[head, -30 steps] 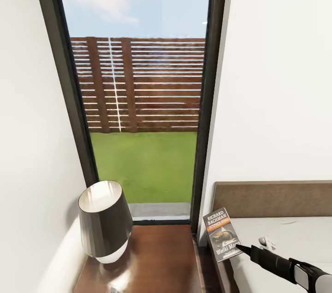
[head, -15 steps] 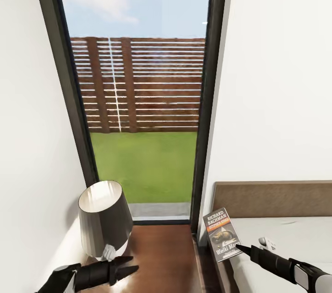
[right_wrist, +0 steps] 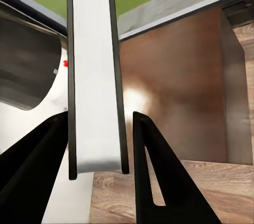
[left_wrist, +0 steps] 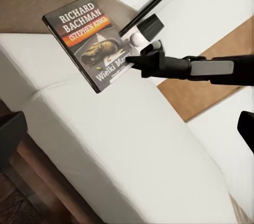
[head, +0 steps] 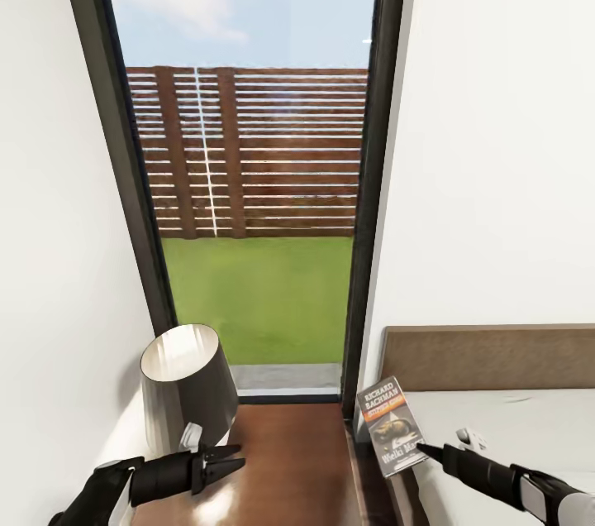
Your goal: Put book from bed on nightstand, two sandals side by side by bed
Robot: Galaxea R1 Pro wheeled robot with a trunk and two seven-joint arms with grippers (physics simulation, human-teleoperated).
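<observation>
The book (head: 387, 423), a dark paperback with white "Richard Bachman" text and an orange band, is held upright above the bed's left edge, beside the nightstand (head: 285, 460). My right gripper (head: 421, 450) is shut on its lower corner. In the right wrist view the book (right_wrist: 95, 76) stands edge-on between both black fingers (right_wrist: 159, 182), over the nightstand top (right_wrist: 180, 71). In the left wrist view the book (left_wrist: 84, 36) shows above the pale mattress (left_wrist: 121, 145). My left gripper (head: 231, 460) is open above the nightstand, near the lamp. The sandals are out of view.
A dark lamp (head: 183, 394) with a white base takes the nightstand's left part. Behind it a tall dark-framed window (head: 248, 179) shows grass and a slatted fence. The bed's brown headboard (head: 487, 356) stands against the white wall. Wood floor (right_wrist: 211, 192) lies beside the nightstand.
My left arm has come into view over the nightstand and lifted a little. The right gripper has carried the book slightly left and down, toward the nightstand.
</observation>
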